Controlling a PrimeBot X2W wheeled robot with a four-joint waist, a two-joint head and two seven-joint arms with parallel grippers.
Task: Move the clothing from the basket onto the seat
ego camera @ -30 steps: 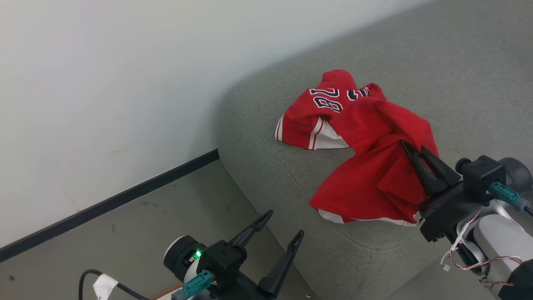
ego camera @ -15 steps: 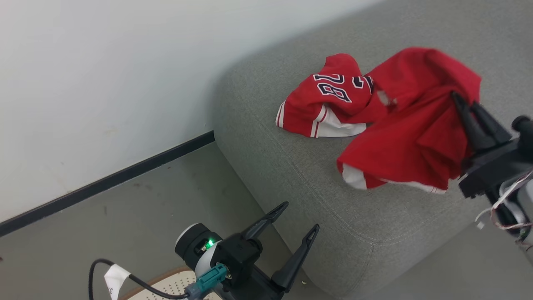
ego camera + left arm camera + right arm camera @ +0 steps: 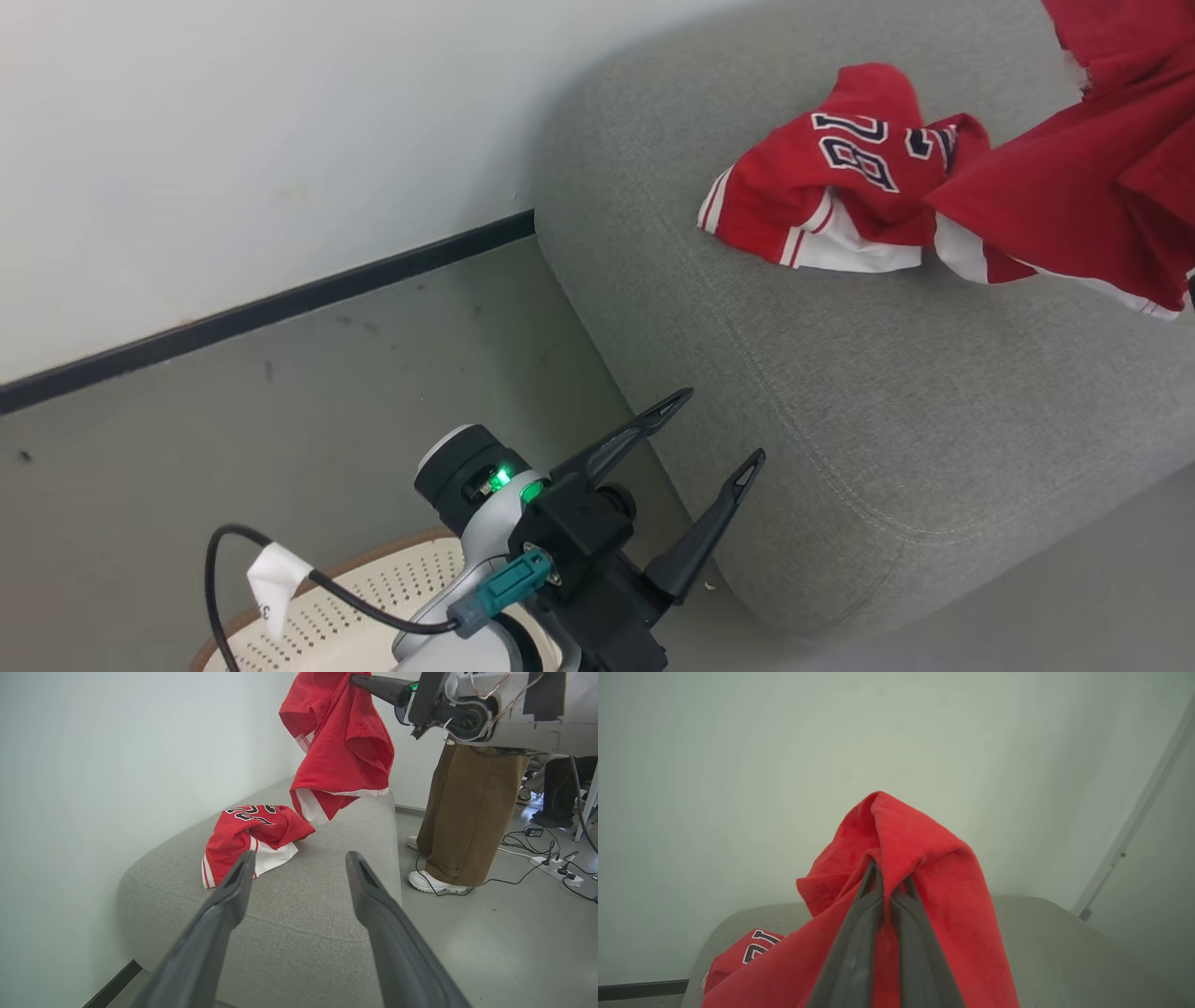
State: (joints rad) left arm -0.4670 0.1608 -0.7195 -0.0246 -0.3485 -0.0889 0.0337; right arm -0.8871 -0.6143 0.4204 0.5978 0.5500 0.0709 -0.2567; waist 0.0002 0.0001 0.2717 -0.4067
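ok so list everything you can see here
jersey: one, red with navy numbers, lying on the seat
plain garment: one, red with white hem, hanging above the seat
seat: one, grey, by the wall
basket: one, cream with brown rim, on the floor
person: one, brown trousers, standing past the seat
power strip: one, white, on the floor
left gripper: one, dark, open, before the seat
right gripper: one, dark, shut on the plain garment
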